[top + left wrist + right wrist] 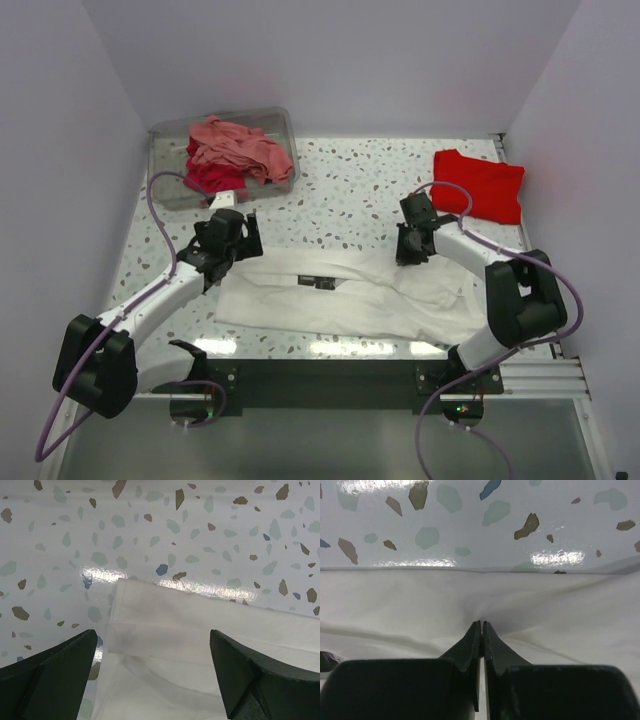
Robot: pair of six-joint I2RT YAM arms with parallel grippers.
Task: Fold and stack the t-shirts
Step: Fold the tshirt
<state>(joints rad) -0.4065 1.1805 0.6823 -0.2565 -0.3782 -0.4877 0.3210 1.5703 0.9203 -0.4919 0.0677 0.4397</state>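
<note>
White t-shirt [340, 295]: flat on table [350, 190], near edge, between arms.
Left gripper [155, 675]: fingers wide apart, above shirt's far left corner, holding nothing.
Right gripper [482, 625]: fingers pressed together, pinching puckered cloth by shirt's far edge, right side.
Red t-shirt [480, 185]: folded, far right of table, well apart from white one.
Salmon-pink t-shirt [235, 145]: crumpled on top of crimson t-shirt [210, 178] in clear bin [165, 190], far left.

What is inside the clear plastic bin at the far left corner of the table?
Inside the bin, a crumpled salmon-pink t-shirt lies on top of a crimson t-shirt, which shows at its near side. Whether more cloth lies under them cannot be seen.
</note>
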